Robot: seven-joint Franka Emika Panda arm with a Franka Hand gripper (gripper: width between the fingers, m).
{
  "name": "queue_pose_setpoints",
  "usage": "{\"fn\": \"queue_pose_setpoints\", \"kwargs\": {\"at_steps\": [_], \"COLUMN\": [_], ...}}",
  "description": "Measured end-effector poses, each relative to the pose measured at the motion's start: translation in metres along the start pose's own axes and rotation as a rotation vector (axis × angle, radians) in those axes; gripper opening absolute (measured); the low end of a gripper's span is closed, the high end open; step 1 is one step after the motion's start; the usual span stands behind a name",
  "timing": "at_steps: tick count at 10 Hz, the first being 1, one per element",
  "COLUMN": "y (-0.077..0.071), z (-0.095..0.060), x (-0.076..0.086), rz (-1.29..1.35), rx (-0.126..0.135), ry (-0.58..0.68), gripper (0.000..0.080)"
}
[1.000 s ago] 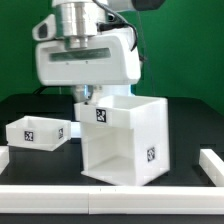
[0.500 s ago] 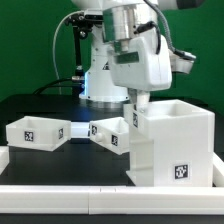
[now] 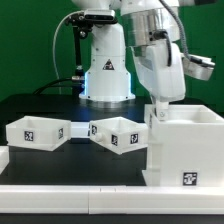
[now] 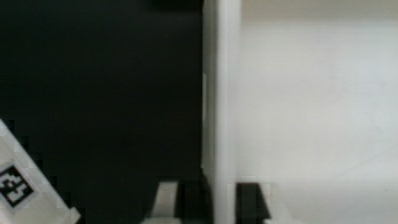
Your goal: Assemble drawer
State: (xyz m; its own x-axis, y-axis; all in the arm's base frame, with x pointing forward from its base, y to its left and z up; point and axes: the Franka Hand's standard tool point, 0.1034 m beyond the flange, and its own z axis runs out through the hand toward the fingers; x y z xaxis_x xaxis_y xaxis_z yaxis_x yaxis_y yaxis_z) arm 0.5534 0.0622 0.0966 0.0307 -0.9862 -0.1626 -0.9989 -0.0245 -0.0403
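Note:
The large white box shell (image 3: 186, 150) stands open-topped at the exterior view's right, with a tag low on its front. My gripper (image 3: 158, 108) is shut on the shell's wall nearest the trays, at its top edge. In the wrist view the wall (image 4: 210, 100) runs between my two fingers (image 4: 169, 202), one on each side. Two shallow white trays with tags lie on the black table: one at the exterior view's left (image 3: 35, 131), one in the middle (image 3: 118, 134) close to the shell. A tagged tray corner (image 4: 18, 185) shows in the wrist view.
A long white bar (image 3: 70, 190) edges the table's front, and another short bar (image 3: 3, 155) sits at the exterior view's left. The robot's base (image 3: 105, 70) stands behind the trays, with cables beside it.
My gripper has slid the box shell toward the exterior view's right. The middle tray, hidden behind the shell before, now shows. The left tray has not moved.

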Motion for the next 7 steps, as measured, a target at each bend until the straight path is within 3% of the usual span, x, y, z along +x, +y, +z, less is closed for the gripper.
{"fn": "queue_pose_setpoints", "kwargs": {"at_steps": [6,7], "y": [0.0004,0.0005], "z": [0.0,0.0004], "x": [-0.0001,-0.0005], "rz": [-0.049,-0.051], "rx": [0.001,0.0], "ry": [0.001,0.001], "gripper": [0.0036,0.009]}}
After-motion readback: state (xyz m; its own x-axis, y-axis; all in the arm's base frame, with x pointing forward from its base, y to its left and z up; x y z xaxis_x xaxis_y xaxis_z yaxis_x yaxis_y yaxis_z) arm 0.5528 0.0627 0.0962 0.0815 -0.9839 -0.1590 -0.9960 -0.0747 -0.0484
